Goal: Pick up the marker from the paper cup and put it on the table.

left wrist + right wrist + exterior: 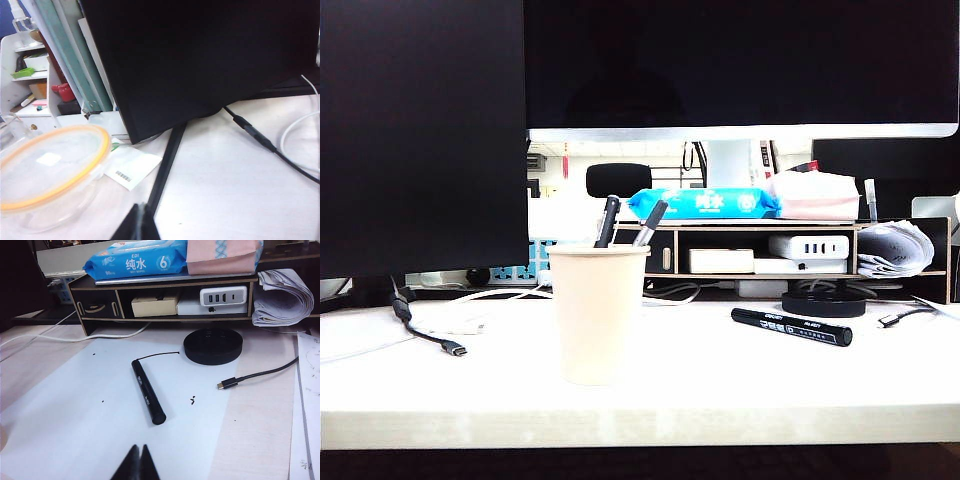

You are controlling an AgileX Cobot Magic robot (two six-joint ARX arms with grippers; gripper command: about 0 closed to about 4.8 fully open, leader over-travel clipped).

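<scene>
Starting on the left, the left gripper (140, 220) shows pinched-together tips beside a lidded clear container (50, 175), no marker near. The paper cup (597, 312) holds only two slimmer pens. The marker (148, 398) already lies flat on the table (260, 420), just ahead of the closed, empty right gripper (138, 460), its barrel slanting away from the fingertips; right arm nearer.

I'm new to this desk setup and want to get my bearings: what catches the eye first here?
The cream paper cup stands front and centre on the white table, with two pens poking out of it. To its right the black marker lies flat on the table. In the wrist views, the left claw and right claw both show shut, holding nothing.
</scene>
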